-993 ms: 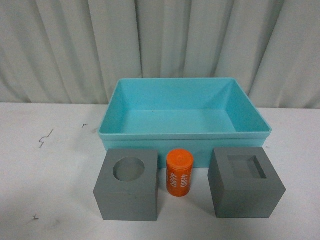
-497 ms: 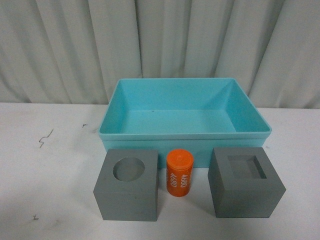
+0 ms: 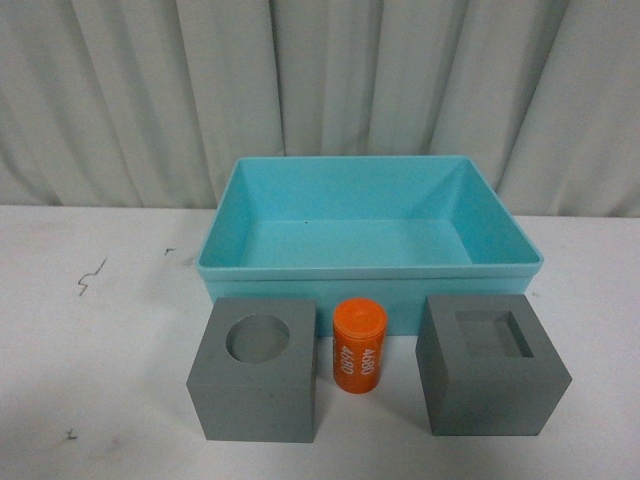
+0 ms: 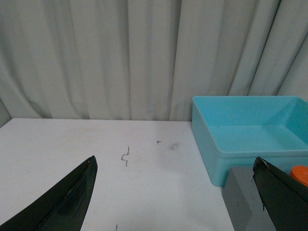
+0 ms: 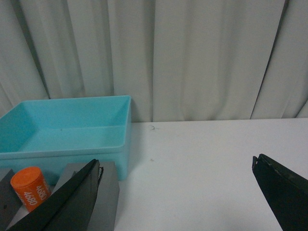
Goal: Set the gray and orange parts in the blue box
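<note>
The left gripper point(image 4: 174, 161) is seen spread wide with nothing held, its dark fingers point(image 4: 72, 202) at the edges of its wrist view, and the right gripper point(image 5: 175, 162) is likewise spread and empty; neither is seen in the front view. All parts are found on the table point(image 3: 100, 330), outside the box point(image 3: 370, 270), in a row just before its near wall: the round-recess cube point(image 3: 255, 380), the cylinder point(image 3: 360, 345) and the square-recess cube point(image 3: 490, 375). The cylinder is set upright between the cubes, just beside the round-recess one, so it could be knocked over and sent rolling by a finger lowered beside either cube. Little room is left between cubes and wall, so a finger could be jammed there. The smooth, broad cubes could slip from a shallow grip, and the rim could be struck if a part were carried too low. Counted: two grippers, two gray cubes, one orange cylinder, one box, which holds nothing.
</note>
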Tool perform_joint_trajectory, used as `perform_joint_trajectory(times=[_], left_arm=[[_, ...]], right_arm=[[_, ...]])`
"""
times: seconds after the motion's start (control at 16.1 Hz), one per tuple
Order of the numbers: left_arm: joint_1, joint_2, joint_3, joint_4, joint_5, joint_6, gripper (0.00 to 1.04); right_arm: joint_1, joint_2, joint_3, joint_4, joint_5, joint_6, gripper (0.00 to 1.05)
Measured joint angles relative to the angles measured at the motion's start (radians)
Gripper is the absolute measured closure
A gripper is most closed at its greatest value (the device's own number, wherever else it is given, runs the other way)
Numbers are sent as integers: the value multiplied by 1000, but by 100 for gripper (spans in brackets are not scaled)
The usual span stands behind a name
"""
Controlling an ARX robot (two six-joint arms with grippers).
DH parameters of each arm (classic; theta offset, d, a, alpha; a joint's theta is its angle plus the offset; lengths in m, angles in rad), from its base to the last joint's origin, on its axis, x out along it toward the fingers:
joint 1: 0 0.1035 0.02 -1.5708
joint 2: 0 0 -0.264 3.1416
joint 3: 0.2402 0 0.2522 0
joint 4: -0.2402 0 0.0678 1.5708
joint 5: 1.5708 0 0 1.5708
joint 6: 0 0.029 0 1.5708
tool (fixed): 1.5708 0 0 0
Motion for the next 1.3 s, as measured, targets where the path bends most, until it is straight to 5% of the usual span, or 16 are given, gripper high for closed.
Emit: perform_joint_trajectory(times=[0.37,0.68,1.3], left_arm=[[0,0,0,0,0,0,7],[0,0,0,0,0,0,7],[0,0,0,0,0,0,7]], right_arm=[[-8,645,263,336,-22,142,6],[43,1246,644,109,-107,217,6],[163,1773,838,34,-192,273,6]])
